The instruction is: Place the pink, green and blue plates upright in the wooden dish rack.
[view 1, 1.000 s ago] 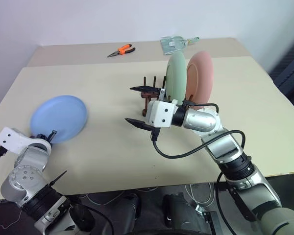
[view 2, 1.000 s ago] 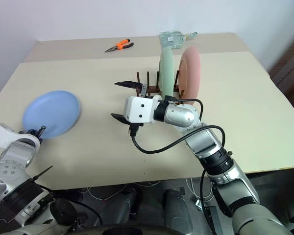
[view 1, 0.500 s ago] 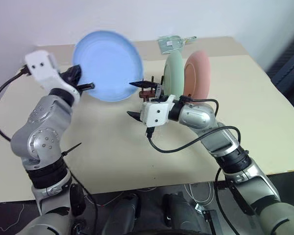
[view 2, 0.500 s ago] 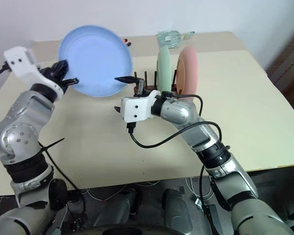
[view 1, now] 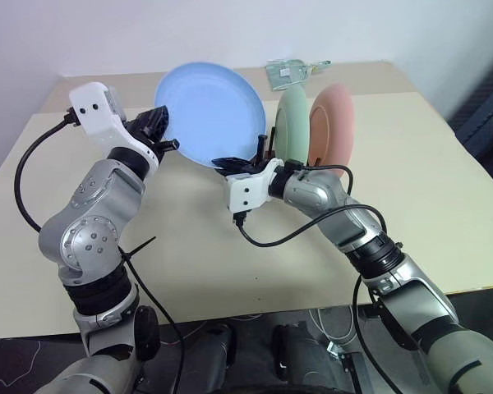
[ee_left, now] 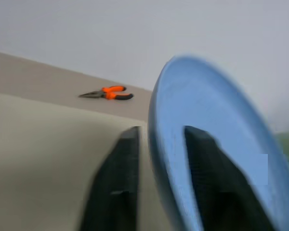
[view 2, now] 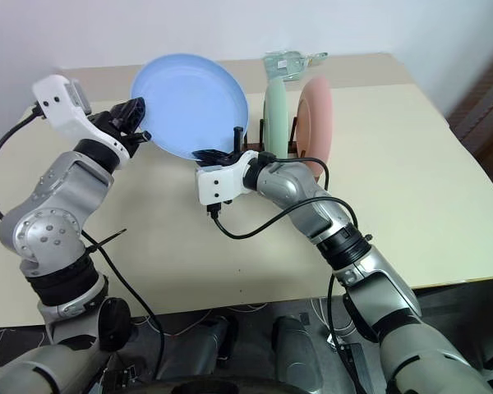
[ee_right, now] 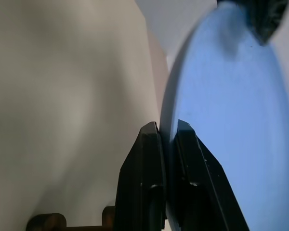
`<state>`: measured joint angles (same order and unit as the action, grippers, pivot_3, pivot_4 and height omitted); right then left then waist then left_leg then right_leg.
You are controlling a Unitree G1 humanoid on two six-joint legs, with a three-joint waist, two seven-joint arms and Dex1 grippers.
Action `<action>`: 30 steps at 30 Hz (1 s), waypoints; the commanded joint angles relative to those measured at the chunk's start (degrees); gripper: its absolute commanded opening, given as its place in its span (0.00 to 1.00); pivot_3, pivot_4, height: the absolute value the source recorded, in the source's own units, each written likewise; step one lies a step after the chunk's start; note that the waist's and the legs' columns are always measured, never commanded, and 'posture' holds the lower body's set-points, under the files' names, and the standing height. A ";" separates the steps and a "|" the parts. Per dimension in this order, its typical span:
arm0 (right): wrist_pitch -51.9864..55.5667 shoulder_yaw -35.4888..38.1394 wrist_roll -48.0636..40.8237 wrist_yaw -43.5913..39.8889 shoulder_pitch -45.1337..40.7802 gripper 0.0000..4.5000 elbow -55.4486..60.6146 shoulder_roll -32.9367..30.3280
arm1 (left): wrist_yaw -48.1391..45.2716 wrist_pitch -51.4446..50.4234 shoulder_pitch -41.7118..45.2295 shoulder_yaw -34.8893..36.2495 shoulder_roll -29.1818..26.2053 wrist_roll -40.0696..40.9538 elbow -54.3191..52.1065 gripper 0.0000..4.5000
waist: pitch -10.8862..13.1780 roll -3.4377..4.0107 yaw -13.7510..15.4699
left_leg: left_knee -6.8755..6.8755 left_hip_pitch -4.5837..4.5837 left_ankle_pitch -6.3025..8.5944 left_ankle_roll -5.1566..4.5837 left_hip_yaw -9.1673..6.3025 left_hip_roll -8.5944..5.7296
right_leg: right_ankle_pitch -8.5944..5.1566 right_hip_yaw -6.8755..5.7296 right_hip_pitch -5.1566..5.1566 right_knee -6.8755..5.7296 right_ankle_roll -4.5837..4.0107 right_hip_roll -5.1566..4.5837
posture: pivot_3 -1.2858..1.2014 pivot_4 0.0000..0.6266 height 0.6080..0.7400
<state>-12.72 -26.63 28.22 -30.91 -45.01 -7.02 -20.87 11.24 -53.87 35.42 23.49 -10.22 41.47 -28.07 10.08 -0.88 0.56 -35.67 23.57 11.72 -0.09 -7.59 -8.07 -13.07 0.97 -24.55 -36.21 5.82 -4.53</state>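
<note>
Blue plate [view 1: 212, 111] rim pinched in right gripper [ee_right: 167, 139]; left gripper [ee_left: 156, 144] seemingly loose.

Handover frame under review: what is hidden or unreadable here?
- wooden dish rack: mostly hidden behind the blue plate and right gripper in the eye views.
- free rack slots: hidden, cannot be counted.
- packet at the table's far edge: too small to identify.
- left gripper: blurred in its wrist view.

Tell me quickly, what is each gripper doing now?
Left gripper: open, fingers astride the blue plate rim.
Right gripper: shut on the blue plate.
</note>
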 commanded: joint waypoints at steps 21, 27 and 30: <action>40.36 23.04 -58.31 5.85 8.93 0.00 29.62 17.95 | -24.66 37.53 -31.53 -22.11 -13.71 -28.90 5.86 0.79 | -0.01 0.06 0.09 | 0.44 -0.16 0.20 -0.33 -0.02 0.03 | 0.01 0.20 -0.03 0.06 -0.17 0.00 | 0.52 0.24 0.91; 47.56 26.03 -63.77 13.28 10.93 0.00 30.20 21.28 | -26.18 38.81 -32.54 -24.37 -11.09 -30.01 6.35 0.79 | -0.02 0.31 -0.17 | 0.58 -0.17 0.16 -0.28 0.00 0.11 | -0.05 0.19 -0.18 0.02 -0.36 0.04 | 0.52 0.24 0.91; 48.63 26.58 -64.70 15.11 11.17 0.00 28.96 21.93 | -27.12 38.85 -32.61 -24.51 -10.66 -30.15 5.77 0.79 | -0.01 0.32 -0.27 | 0.61 -0.15 0.15 -0.29 0.01 0.11 | -0.01 0.18 -0.22 0.02 -0.29 0.03 | 0.52 0.24 0.91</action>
<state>36.24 -0.69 -35.01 -16.36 -33.19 20.46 0.31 -15.28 -16.49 2.83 -1.19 -20.93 11.77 -19.44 10.07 -0.55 0.29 -35.06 23.42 11.86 -0.38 -7.58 -7.95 -13.08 1.15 -24.77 -36.19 5.53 -4.50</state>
